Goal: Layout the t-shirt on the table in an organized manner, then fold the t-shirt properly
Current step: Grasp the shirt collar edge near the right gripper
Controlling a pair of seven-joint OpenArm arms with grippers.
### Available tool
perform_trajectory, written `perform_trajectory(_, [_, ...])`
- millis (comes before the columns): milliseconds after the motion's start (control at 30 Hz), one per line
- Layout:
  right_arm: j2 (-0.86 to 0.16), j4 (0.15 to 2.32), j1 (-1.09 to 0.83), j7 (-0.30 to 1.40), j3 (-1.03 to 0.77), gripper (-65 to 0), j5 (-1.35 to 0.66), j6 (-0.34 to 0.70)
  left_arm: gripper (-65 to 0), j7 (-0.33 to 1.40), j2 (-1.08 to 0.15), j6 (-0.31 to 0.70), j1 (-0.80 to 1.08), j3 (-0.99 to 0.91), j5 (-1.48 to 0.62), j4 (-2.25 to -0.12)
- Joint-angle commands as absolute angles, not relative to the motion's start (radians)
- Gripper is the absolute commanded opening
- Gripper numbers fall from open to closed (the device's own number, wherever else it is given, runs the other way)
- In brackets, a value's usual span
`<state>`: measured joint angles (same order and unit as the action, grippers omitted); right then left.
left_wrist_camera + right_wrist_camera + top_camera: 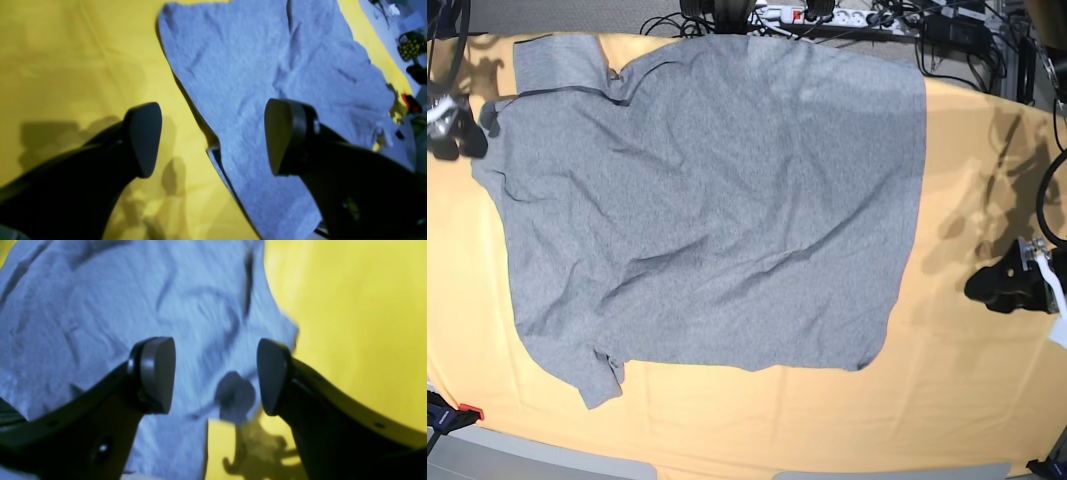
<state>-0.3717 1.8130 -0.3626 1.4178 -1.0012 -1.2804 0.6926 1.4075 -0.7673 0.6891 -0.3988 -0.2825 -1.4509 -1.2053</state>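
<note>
T-shirt (717, 210): spread flat, plain grey side up, filling the centre and upper left of the base view.
Worktop (967, 400): yellow-orange cloth.
Left gripper (213, 138): jaws released, straddling the shirt's edge, holding nothing.
Right gripper (215, 375): jaws released above a shirt corner.

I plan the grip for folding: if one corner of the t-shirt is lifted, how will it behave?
The t-shirt will probably hang floppy: its fabric already lies in soft wrinkles. It looks thin and flat, so likely light. Pushed, it may bunch rather than slide on the cloth-covered table.
</note>
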Motion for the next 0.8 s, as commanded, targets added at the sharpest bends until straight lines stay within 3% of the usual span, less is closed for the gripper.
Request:
perform_trajectory(0, [-0.379,1.829,-0.366,1.396,-1.016,-26.1,-1.304,0.698,-15.8,1.388,-0.793,0.689,-0.412,-0.292,-1.476,-1.219])
perform_trajectory(267, [-0.263,1.828,-0.423,1.391,-1.023,-26.1,-1.177,0.698,-15.8,1.388,-0.793,0.689,-0.347,-0.292,-1.476,-1.219])
perform_trajectory(400, [-0.26,1.828,-0.424,1.321,-1.023,-26.1,-1.069,0.698,-15.8,1.388,-0.793,0.69,-0.346,-0.292,-1.475,-1.219])
perform_trajectory(533, [-0.245,1.811,-0.423,1.312,-1.023,-26.1,-1.082,0.698,-15.8,1.388,-0.793,0.689,-0.346,-0.292,-1.476,-1.219])
perform_trajectory(767, [-0.23,1.628,-0.402,1.241,-1.022,-26.1,-1.079,0.698,-15.8,1.386,-0.793,0.69,-0.346,-0.292,-1.476,-1.219])
